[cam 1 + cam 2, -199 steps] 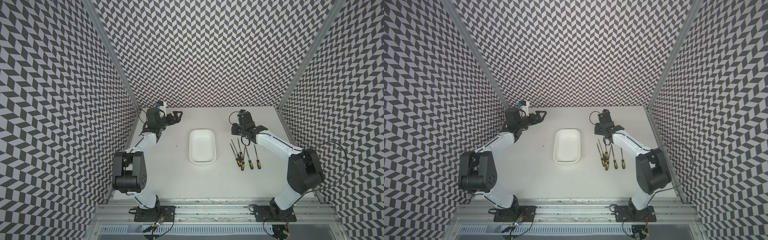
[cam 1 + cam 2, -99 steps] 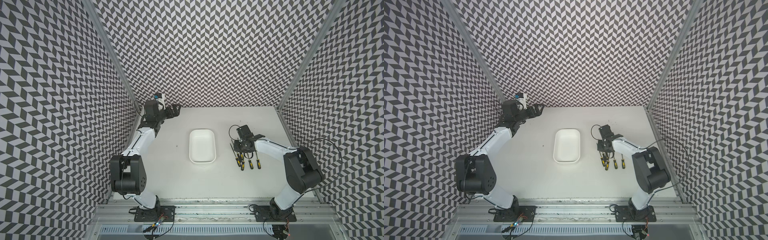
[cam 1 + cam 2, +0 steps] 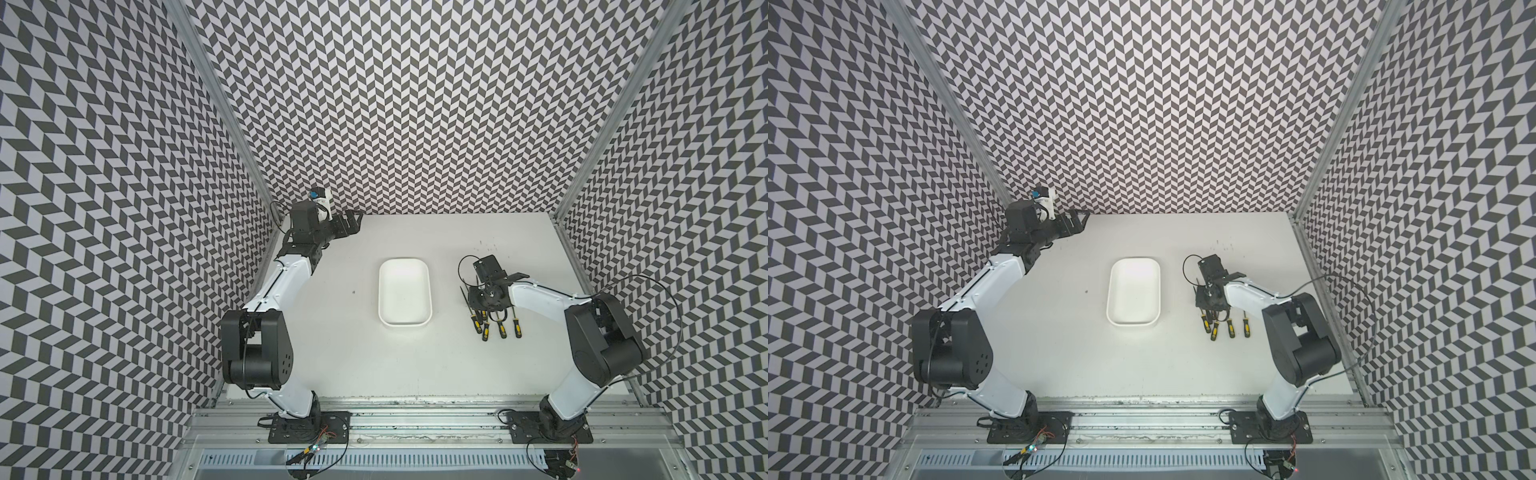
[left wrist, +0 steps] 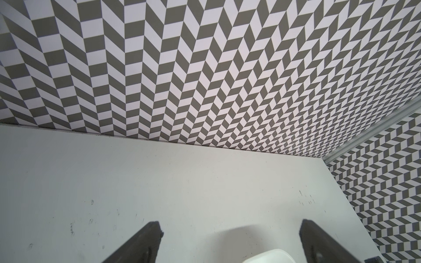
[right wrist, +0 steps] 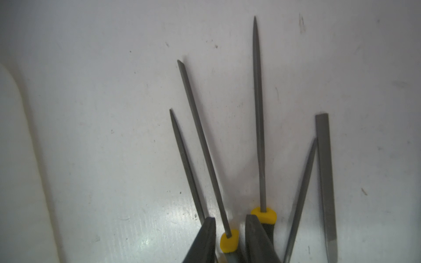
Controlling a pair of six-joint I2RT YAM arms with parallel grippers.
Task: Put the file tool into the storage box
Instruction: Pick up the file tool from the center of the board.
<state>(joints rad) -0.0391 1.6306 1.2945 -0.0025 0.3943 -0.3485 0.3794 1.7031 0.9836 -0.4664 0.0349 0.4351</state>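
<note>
Beside rounded white storage box (image 3: 404,291): tapered grey files (image 5: 258,113).

Grey-and-white chevron walls (image 3: 407,104) close the cell in at the top, left and right of both top views. Bare aluminium posts (image 3: 218,95) run down the two back corners. The white tabletop (image 3: 353,353), scuffed with small dark marks, fills the middle, and a metal rail (image 3: 415,411) crosses the lower edge. The light is even and soft.
</note>
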